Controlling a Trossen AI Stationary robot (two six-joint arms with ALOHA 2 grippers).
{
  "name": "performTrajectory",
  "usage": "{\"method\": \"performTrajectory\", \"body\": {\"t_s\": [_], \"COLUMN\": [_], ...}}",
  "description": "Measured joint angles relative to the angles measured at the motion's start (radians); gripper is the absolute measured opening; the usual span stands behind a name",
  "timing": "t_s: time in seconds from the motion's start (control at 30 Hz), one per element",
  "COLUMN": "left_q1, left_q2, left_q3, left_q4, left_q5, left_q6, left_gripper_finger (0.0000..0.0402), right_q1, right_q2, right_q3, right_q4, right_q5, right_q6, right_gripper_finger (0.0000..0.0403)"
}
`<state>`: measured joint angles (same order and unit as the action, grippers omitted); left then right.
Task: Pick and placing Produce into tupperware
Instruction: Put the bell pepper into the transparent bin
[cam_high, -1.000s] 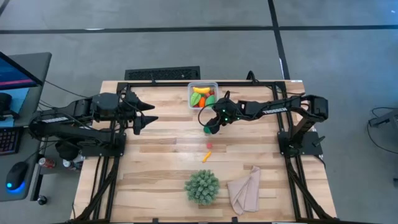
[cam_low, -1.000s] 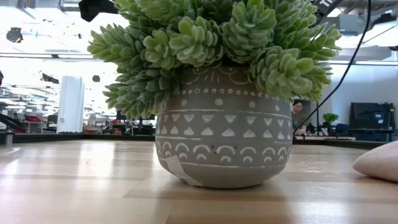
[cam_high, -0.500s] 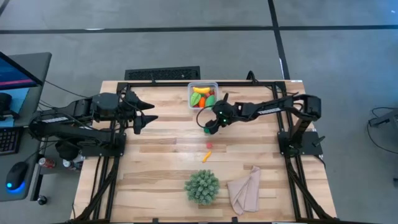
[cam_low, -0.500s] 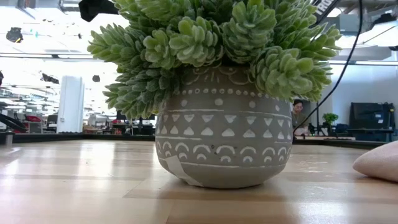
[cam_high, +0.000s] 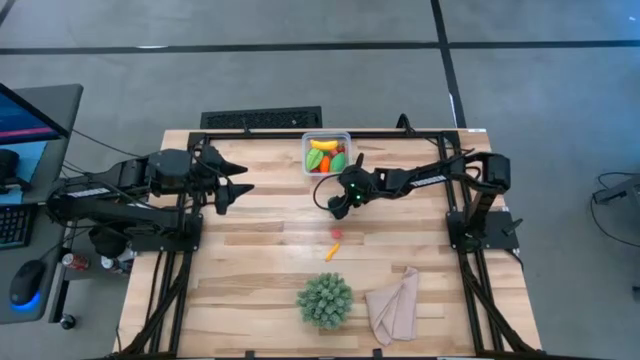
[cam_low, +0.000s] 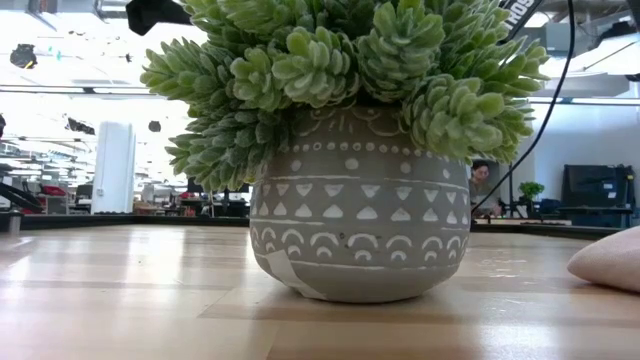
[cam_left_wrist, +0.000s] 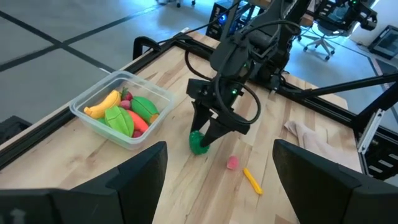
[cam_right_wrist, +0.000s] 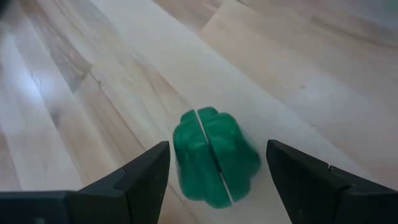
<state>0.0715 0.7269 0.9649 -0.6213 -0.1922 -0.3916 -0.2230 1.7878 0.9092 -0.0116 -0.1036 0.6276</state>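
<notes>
The clear tupperware (cam_high: 326, 153) (cam_left_wrist: 121, 109) stands near the table's far edge. It holds a yellow banana, green pieces and an orange and a red piece. A green pepper-shaped piece (cam_right_wrist: 214, 155) (cam_left_wrist: 199, 143) lies on the table just in front of it. My right gripper (cam_high: 338, 205) (cam_right_wrist: 217, 183) is open and slants down over the piece, one finger on either side with gaps showing. A small pink piece (cam_high: 336, 234) and an orange stick (cam_high: 331, 252) lie nearer the table's middle. My left gripper (cam_high: 240, 181) waits open above the table's left part.
A spiky green plant in a patterned grey pot (cam_high: 325, 300) (cam_low: 360, 240) stands near the front edge. A beige cloth (cam_high: 393, 305) lies to its right. A black frame runs along the table's far edge and down both sides.
My right gripper has come down toward the green piece and stayed open. The piece has not moved.
</notes>
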Motion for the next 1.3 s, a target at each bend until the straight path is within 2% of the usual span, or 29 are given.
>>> {"method": "performTrajectory", "body": {"t_s": [1.3], "left_q1": [0.000], "left_q2": [0.000], "left_q3": [0.000], "left_q4": [-0.019], "left_q5": [-0.033], "left_q6": [0.013], "left_gripper_finger": [0.0284], "right_q1": [0.000], "right_q2": [0.000], "right_q3": [0.000], "right_q4": [-0.006], "right_q5": [0.000], "right_q6": [-0.025], "right_gripper_finger": [0.0260]}}
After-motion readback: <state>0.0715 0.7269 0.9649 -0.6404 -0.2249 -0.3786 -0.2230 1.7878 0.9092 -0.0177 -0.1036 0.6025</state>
